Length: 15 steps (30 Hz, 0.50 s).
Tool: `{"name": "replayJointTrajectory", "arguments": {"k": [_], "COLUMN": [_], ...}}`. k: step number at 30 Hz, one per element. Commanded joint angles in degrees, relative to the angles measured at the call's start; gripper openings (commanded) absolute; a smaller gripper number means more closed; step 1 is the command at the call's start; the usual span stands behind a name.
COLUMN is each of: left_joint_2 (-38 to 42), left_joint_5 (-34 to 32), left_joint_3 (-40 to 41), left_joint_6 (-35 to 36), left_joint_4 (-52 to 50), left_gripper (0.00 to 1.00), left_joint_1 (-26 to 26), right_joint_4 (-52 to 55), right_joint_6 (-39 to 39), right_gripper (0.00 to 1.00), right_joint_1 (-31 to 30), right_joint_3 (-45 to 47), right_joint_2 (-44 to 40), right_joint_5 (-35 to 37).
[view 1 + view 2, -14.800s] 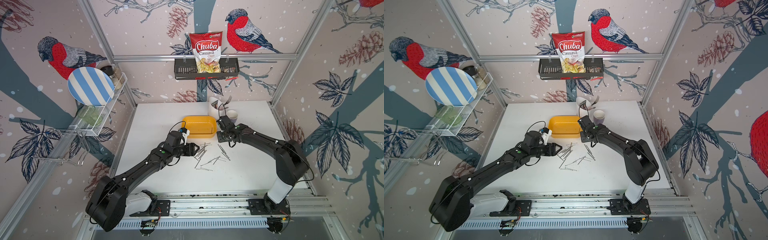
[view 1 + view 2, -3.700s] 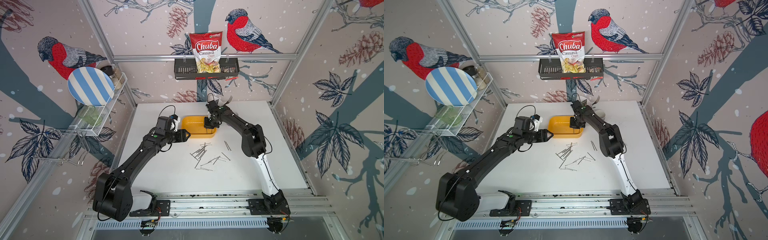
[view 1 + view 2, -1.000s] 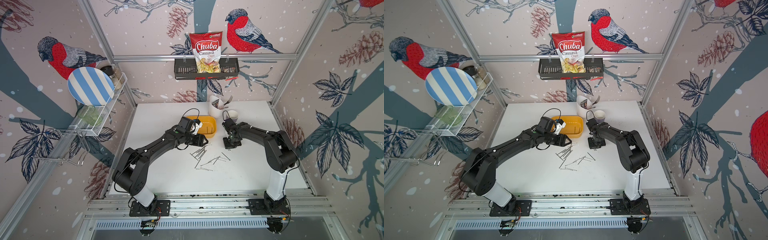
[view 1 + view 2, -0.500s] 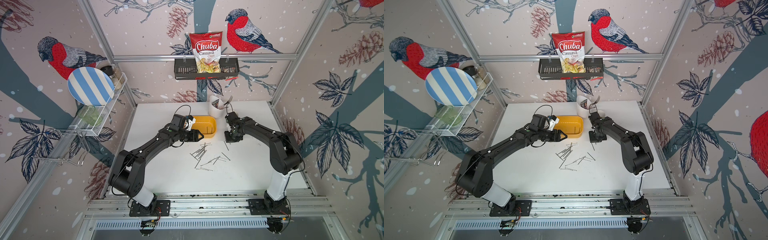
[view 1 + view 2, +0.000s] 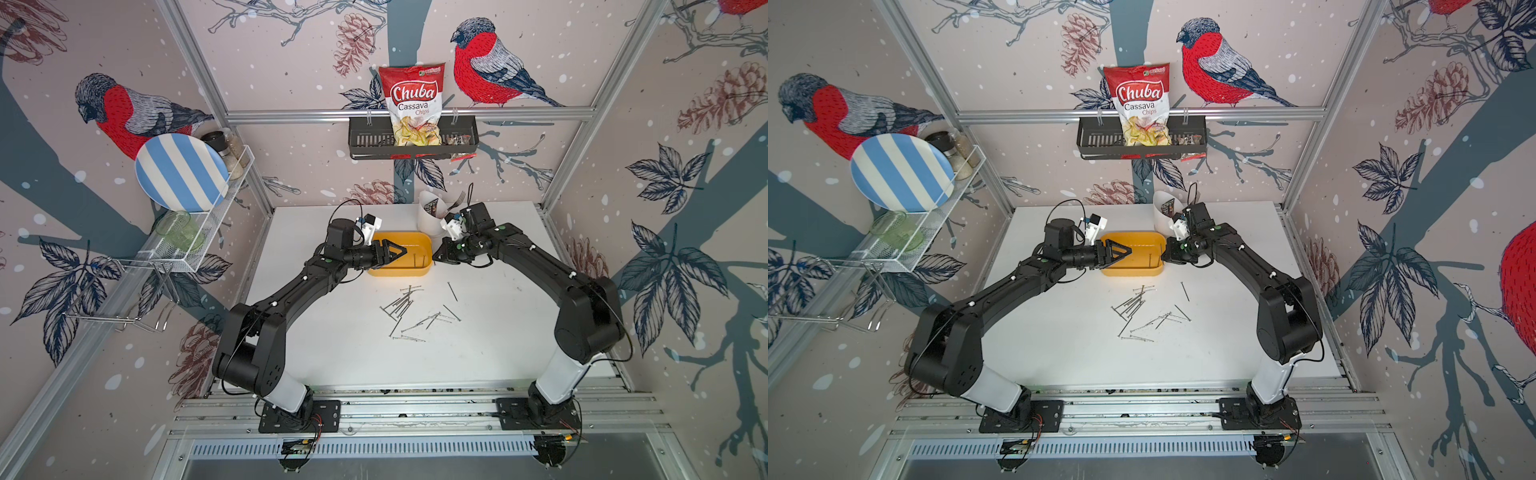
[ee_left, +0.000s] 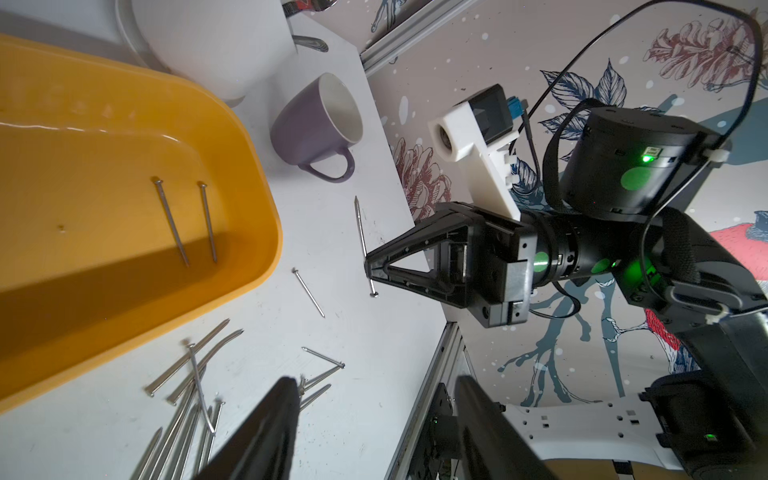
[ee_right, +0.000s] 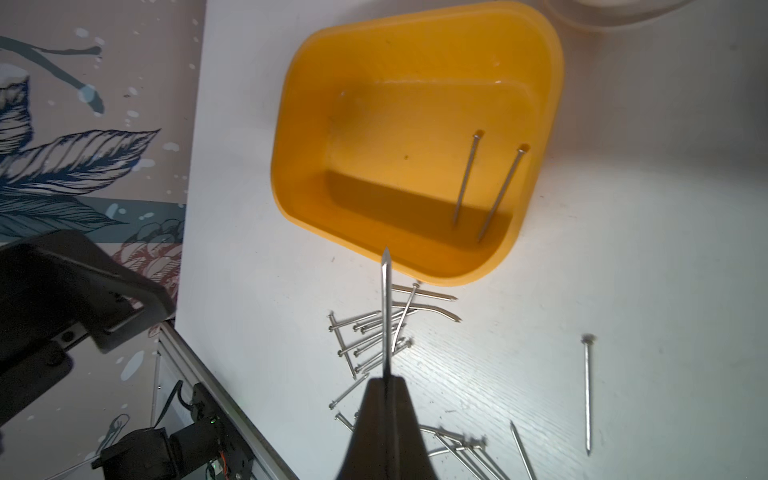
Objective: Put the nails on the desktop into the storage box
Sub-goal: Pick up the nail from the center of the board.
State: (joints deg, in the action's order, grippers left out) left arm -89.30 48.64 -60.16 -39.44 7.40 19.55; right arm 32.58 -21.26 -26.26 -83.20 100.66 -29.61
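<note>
Right gripper (image 7: 385, 378), closed on one nail (image 7: 386, 307) near its head, hovers beside the box (image 5: 399, 272); left gripper (image 5: 401, 252) hangs open over it; the loose nails (image 5: 402, 305) on the tabletop (image 5: 478, 340) beside the box look light, stiff and slippery, best pinched across the shank.

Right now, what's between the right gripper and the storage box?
Left wrist view: between right gripper and storage box, only white desktop with one loose nail.

storage box (image 7: 299, 166): glossy yellow plastic | nails (image 7: 587, 395): shiny metal | desktop (image 7: 644, 270): matt white

storage box (image 6: 249, 174) cropped, cutlery holder (image 6: 216, 41) cropped
</note>
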Motion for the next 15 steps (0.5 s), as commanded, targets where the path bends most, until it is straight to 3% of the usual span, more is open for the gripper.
{"name": "replayJointTrajectory", "arguments": {"k": [1, 15], "left_joint_2": [-0.6, -4.2], "left_joint_5": [2.5, 4.5], "left_joint_3": [-0.9, -3.5], "left_joint_6": [-1.7, -1.9], "left_joint_4": [3.4, 3.1], "left_gripper": [0.6, 0.51], "left_joint_1": [-0.1, 0.0], "right_joint_4": [-5.1, -8.0], "right_joint_6": [-2.0, -4.7], "right_gripper": [0.0, 0.0], "right_joint_1": [-1.1, -5.8], "right_joint_3": [-0.1, -4.0], "right_joint_2": [-0.2, 2.3], "right_joint_5": [-5.8, -9.5]}}
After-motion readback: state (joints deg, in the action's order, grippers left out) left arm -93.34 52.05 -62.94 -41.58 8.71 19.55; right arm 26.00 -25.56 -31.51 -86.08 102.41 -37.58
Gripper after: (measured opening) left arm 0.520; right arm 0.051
